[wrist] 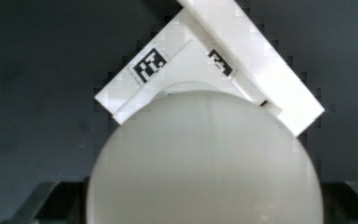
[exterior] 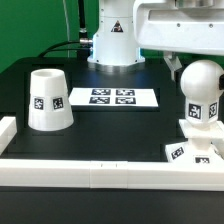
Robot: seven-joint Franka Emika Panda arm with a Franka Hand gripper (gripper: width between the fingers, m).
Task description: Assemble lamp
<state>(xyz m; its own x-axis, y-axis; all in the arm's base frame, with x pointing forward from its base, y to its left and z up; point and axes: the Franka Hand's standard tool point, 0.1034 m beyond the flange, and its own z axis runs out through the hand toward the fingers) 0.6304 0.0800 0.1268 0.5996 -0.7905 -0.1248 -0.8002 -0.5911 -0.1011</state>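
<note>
- Claw (wrist: 197, 208): jaws closed on the dome. Dark fingers (wrist: 55, 203) show on either side of the round top of the bulb post (wrist: 202, 160), in contact with it at each side.
- Exterior view: claw hangs directly over the bulb post, one fingertip about level with the dome.
- Bulb post: upright, standing on the flat square base (exterior: 183, 152). A tag on its stem faces the exterior camera. Cannot tell whether it is fully seated.
- Wrist view: dome fills the lower middle of the frame. Base lies beneath it, turned corner-on, with tags showing on its upper face.
- Base: flat on the black table (exterior: 120, 130), at the exterior view's right, just beside the white rail (exterior: 90, 172) along the front edge.
- Shade (exterior: 47, 100): stands on the table, narrow open end up, well apart at the exterior view's left.
- Marker board (exterior: 112, 97): flat on the table, between shade and bulb post, farther back.
</note>
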